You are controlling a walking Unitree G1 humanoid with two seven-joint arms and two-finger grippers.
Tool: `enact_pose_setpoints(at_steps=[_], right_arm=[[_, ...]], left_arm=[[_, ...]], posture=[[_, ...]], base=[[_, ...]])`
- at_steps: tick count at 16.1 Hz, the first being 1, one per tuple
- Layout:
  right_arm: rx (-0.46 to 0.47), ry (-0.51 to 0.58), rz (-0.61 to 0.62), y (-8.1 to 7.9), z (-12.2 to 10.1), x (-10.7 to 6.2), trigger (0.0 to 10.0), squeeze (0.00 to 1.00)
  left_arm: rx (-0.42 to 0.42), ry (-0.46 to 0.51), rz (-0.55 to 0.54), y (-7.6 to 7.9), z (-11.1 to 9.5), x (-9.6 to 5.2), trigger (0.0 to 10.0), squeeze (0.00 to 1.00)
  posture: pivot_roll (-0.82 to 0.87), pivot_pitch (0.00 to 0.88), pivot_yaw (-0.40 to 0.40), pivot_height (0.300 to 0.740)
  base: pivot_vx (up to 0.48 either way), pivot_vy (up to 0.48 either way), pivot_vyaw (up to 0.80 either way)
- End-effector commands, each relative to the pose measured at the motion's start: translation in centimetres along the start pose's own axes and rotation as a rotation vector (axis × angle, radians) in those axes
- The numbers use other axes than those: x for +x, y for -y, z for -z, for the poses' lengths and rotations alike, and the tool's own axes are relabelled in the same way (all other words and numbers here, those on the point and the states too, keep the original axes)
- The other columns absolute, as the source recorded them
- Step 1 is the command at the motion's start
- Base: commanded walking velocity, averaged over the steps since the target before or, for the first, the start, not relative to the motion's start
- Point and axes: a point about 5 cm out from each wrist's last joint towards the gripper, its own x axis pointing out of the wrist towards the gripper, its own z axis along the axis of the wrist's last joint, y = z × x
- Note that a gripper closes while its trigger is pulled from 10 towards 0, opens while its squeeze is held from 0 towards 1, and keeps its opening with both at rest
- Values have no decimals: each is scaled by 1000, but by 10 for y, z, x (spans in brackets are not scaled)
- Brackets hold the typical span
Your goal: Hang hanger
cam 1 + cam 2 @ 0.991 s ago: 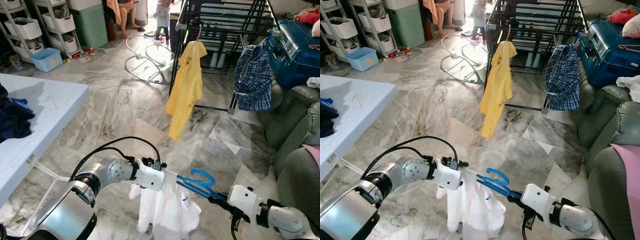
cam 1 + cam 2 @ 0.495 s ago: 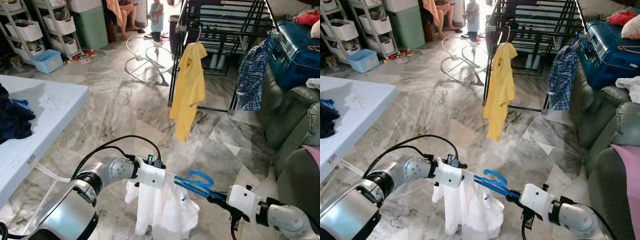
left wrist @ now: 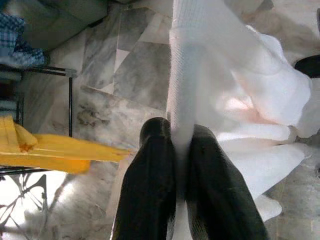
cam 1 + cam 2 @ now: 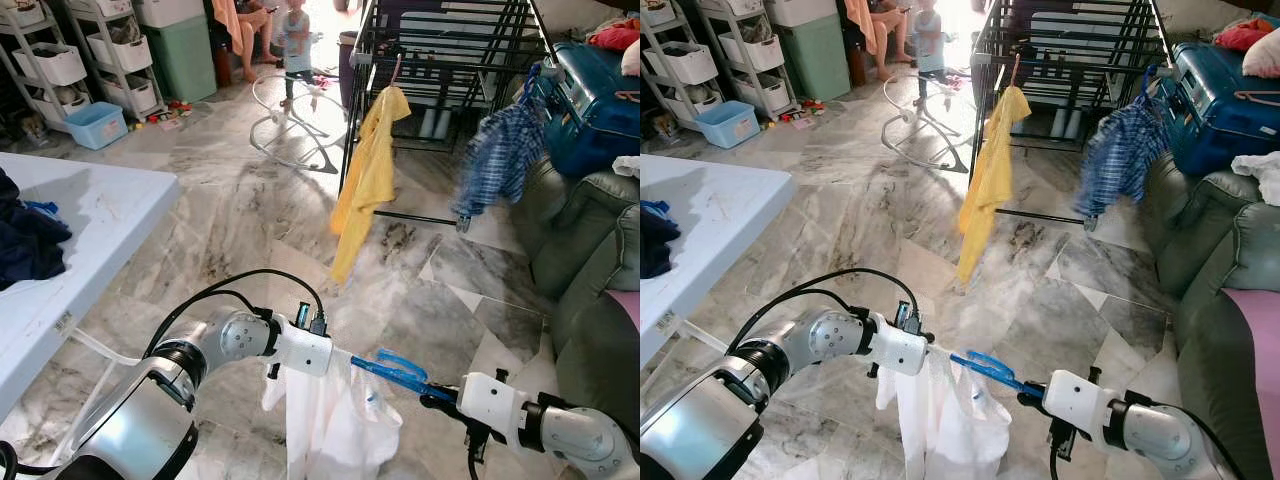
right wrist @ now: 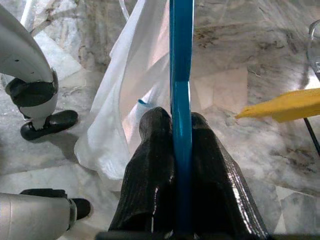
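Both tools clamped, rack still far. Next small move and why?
Probably step forward toward the black drying rack. The right tool pinches the blue hanger, the left tool the white garment; the rack, holding the yellow shirt, stands well across the marble floor, beyond reach.

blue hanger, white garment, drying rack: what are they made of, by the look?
Blue hanger: likely plastic; uniform glossy colour, flat moulded strip, pinched in the right tool.
White garment: thin soft fabric; it drapes and light passes through, with a knit texture where the left tool pinches it.
Drying rack: probably metal tubing, painted black; thin straight bars.
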Motion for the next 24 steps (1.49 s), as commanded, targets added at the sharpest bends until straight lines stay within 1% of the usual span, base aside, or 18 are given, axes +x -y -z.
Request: enact_pose_setpoints(at_steps=[1, 4, 5, 6, 7, 9, 11, 12, 14, 15, 16, 17, 18, 20, 21, 22, 23, 24], right_arm=[[-31, 21, 13, 7, -5, -1, 10000, 0], [-38, 21, 29, 8, -5, -1, 10000, 0], [-27, 13, 27, 9, -3, -2, 10000, 0], [-27, 10, 33, 10, -2, -4, 10000, 686], [-12, 3, 22, 11, -1, -7, 10000, 1000], [-20, -31, 23, 20, 1, -17, 10000, 1000], [-7, -65, 21, 32, 1, -34, 10000, 1000], [-17, -102, 53, 43, 2, -48, 10000, 1000], [-51, -145, 127, 55, 2, -64, 10000, 1000], [-65, -188, 230, 65, 2, -74, 10000, 1000], [-69, -197, 293, 70, 1, -79, 10000, 1000], [-53, -173, 382, 74, -3, -82, 10000, 1000], [-38, -149, 445, 75, -5, -83, 10000, 1000], [42, -85, 655, 76, -9, -85, 10000, 1000], [112, -35, 759, 75, -10, -83, 10000, 1000], [259, 28, 945, 71, -7, -78, 10000, 1000], [347, 56, 1008, 62, -2, -67, 10000, 1000], [412, 68, 1033, 52, 2, -57, 10000, 1000]], left_arm=[[8, -24, 18, -2, 3, -3, 0, 0], [-10, -25, 43, 1, 5, -3, 0, 0], [-17, -24, 45, 2, 5, -3, 0, 0], [-18, -23, 47, 2, 5, -3, 0, 0], [-21, -23, 50, 3, 5, -3, 0, 0], [-52, -21, 56, 6, 6, -2, 0, 0], [-77, -19, 60, 9, 7, -3, 0, 0], [-97, -22, 59, 10, 9, -3, 0, 0], [-152, -33, 33, 11, 12, -4, 0, 0], [-208, -57, -7, 11, 18, -7, 0, 0], [-246, -75, -34, 10, 22, -9, 0, 0], [-302, -98, -76, 10, 27, -11, 0, 0], [-353, -108, -110, 10, 30, -13, 0, 0], [-503, -116, -214, 10, 38, -17, 0, 0], [-577, -118, -271, 9, 41, -18, 0, 0], [-744, -88, -383, 5, 43, -18, 0, 0], [-850, -73, -471, 2, 44, -18, 0, 0], [-940, -42, -524, 0, 44, -17, 0, 0]], posture=[[-18, 0, 27, 740], [-19, 0, 30, 740], [-19, 0, 28, 740], [-20, 0, 28, 740], [-20, 1, 27, 740], [-22, 3, 27, 740], [-22, 8, 26, 740], [-17, 11, 23, 740], [-13, 16, 16, 740], [-10, 16, 11, 740], [-10, 18, 10, 740], [-10, 18, 9, 740], [-8, 20, 7, 740], [-9, 21, 5, 740], [-8, 21, 3, 740], [-8, 21, 3, 740], [-4, 17, -7, 740], [3, 15, -12, 740]], base=[[0, 0, 0], [0, 0, 0], [0, 0, 0], [0, 0, 0], [0, 0, 0], [0, 0, 0], [0, 0, 0], [0, 0, 0], [0, 0, 0], [0, 0, 0], [0, 0, 0], [0, 0, 0], [0, 0, 0], [0, 0, 0], [0, 0, 0], [0, 0, 0], [0, 0, 0], [0, 0, 0]])
